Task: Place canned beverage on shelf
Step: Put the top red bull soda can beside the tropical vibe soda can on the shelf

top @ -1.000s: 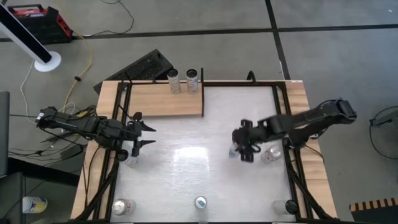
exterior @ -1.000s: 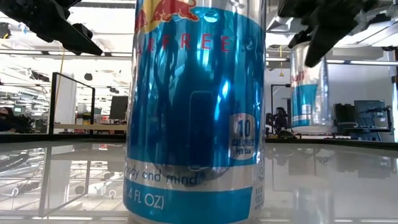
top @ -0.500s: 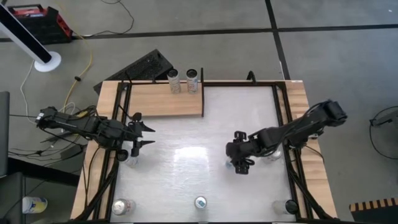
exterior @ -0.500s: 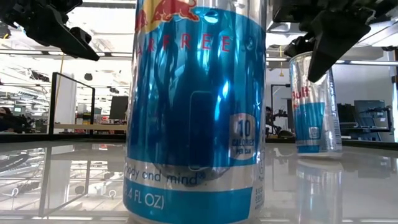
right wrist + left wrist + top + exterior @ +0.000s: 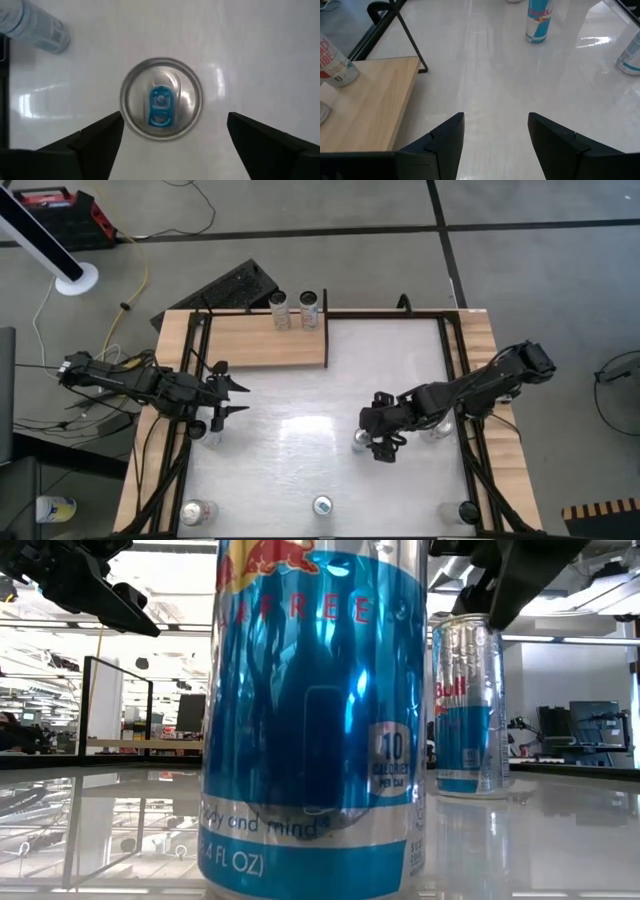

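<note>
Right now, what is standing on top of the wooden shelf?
Two cans stand upright at the far edge of the shelf, side by side. The rest of the board is bare. Their labels cannot be read from above.

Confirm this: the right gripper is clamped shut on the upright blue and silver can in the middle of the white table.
Not quite. The right gripper is open: the right wrist view shows both dark fingers standing clear of the upright blue and silver can, with the can's top between them. The rest holds.
</note>
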